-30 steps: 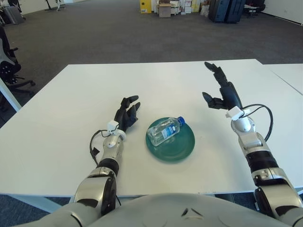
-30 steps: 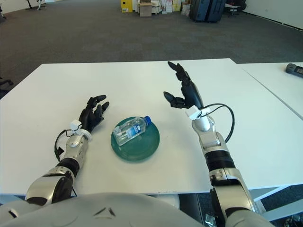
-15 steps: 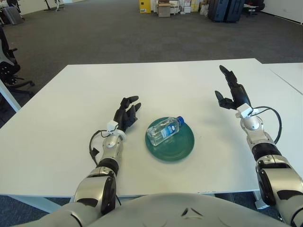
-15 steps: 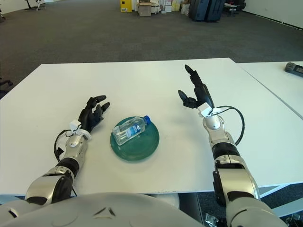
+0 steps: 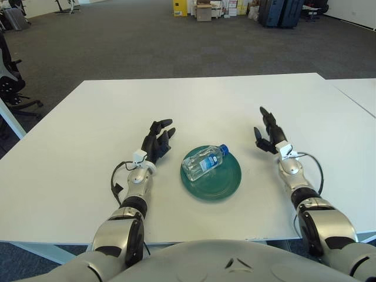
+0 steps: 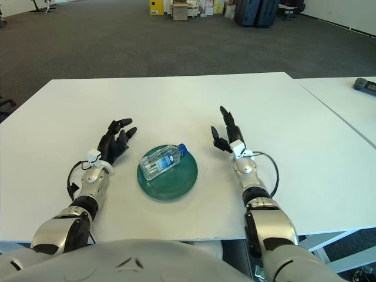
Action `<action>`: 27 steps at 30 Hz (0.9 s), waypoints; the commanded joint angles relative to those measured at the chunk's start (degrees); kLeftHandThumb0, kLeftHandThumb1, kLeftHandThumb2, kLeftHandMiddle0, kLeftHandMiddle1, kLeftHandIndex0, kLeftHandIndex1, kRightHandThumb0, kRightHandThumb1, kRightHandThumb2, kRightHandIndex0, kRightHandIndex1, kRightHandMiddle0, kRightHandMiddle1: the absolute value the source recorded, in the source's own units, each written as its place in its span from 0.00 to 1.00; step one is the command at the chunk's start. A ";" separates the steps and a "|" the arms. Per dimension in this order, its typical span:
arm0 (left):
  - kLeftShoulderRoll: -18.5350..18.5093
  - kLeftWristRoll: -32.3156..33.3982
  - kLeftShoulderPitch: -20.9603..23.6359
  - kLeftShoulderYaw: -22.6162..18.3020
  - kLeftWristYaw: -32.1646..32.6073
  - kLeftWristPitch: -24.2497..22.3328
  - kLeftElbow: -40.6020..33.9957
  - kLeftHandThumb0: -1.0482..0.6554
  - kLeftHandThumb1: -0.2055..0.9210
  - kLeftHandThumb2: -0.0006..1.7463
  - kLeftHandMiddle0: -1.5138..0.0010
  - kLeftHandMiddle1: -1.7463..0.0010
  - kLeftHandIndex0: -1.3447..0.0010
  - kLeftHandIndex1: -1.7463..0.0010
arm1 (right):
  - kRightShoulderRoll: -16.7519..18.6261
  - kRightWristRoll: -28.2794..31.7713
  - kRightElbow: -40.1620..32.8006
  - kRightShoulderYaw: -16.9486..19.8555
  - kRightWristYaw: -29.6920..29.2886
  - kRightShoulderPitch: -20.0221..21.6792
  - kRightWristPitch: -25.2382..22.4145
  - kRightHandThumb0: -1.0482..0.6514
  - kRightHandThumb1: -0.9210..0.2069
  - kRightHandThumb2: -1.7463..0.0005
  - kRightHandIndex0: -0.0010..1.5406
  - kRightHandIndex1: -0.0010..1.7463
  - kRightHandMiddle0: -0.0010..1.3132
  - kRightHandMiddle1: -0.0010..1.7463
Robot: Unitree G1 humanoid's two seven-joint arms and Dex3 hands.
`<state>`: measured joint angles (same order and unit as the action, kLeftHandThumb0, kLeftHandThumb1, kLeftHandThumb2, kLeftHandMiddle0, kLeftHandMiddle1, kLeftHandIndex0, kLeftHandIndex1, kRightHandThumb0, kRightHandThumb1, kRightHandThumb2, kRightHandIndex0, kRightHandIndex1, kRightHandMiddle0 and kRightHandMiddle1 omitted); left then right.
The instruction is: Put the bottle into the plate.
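The bottle [image 5: 204,162] lies on its side in the plate [image 5: 226,183], cap pointing far-right; both hands empty, fingers spread; left hand [image 5: 157,141] left of it, right hand [image 5: 268,133] right.

White table [image 5: 82,129] occupies the foreground. Second white table [image 6: 346,111] stands just beside it on the right, carrying a dark device [image 6: 365,86]. Grey carpet floor [image 5: 117,47] extends behind. Dark suitcases [image 5: 281,13] and stacked boxes [image 5: 204,10] line the far wall. Office chair [image 5: 12,82] at left edge.
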<state>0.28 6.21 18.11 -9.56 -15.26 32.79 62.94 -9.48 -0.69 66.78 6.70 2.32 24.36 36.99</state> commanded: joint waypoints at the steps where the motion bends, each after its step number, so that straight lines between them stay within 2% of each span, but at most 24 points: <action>1: 0.61 0.20 -3.33 -0.21 0.28 -1.74 2.25 0.15 1.00 0.47 0.65 0.89 0.87 0.36 | 2.82 4.55 3.10 3.45 2.38 -0.03 -5.59 0.15 0.00 0.49 0.08 0.01 0.00 0.18; 4: 0.62 0.19 -3.44 -0.23 0.47 -1.73 2.13 0.15 1.00 0.48 0.65 0.89 0.88 0.37 | 4.97 6.62 4.10 5.25 3.33 -0.97 -6.63 0.16 0.00 0.48 0.14 0.03 0.00 0.28; 10: 0.36 0.02 -2.88 -0.44 1.39 -2.19 3.04 0.15 1.00 0.48 0.65 0.89 0.90 0.37 | 8.74 10.37 4.42 8.27 4.54 -1.43 -9.93 0.15 0.00 0.47 0.21 0.05 0.00 0.39; 20: 0.49 0.13 -2.50 -0.78 2.25 -2.52 3.49 0.14 1.00 0.49 0.66 0.88 0.92 0.38 | 13.68 13.64 3.24 11.16 3.98 -2.54 -11.91 0.18 0.00 0.47 0.26 0.05 0.00 0.46; 27: 0.49 0.12 -2.23 -0.92 3.12 -3.37 3.54 0.13 1.00 0.48 0.65 0.88 0.93 0.38 | 13.89 13.98 4.42 11.86 4.47 -2.70 -13.00 0.19 0.00 0.45 0.26 0.05 0.00 0.47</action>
<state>0.44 6.22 18.78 -10.10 -13.07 32.02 63.68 3.75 12.30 66.94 17.52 7.61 26.22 30.45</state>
